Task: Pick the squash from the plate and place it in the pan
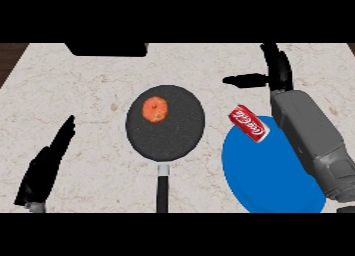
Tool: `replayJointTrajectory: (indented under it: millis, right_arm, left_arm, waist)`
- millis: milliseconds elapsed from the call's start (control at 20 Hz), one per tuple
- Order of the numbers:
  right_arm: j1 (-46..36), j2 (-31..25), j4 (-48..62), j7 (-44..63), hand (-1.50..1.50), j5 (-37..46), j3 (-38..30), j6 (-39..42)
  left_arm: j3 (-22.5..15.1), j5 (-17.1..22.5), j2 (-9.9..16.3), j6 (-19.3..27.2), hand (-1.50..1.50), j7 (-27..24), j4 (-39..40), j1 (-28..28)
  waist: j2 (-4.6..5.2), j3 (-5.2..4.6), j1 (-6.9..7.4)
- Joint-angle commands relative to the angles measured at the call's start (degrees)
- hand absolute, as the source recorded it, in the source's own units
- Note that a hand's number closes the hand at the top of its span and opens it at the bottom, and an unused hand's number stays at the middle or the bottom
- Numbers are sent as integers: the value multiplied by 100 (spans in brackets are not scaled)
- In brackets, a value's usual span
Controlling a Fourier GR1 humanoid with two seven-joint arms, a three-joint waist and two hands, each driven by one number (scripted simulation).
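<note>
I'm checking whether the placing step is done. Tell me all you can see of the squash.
The squash is a small, round, orange piece with paler speckles. It lies inside the black pan, on the far part of its dark base, away from the handle. Only the pan touches it; neither hand is on it.

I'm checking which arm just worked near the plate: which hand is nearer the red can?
Right. The right hand is open just beyond the red can; the left hand rests to the left of the pan, far off.
</note>
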Motion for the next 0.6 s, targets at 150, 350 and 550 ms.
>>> replayJointTrajectory:
  millis: [150, 350, 550]
  right_arm:
    - [297, -899, 162, -410, -150, 4, -323, 902]
    - [557, -1237, 516, -932, -150, 43, -459, 1518]
    - [473, -1706, 526, -765, -150, 57, -566, 2128]
  left_arm:
    - [130, 8, -8, -40, 0, -200, 176, 18]
    - [83, -67, -60, -10, 0, 126, -19, -129]
    - [-64, -273, -224, 113, 0, 38, 85, -90]
  waist:
    - [-21, -4, -53]
    - [-6, 1, -21]
    - [-16, -2, -48]
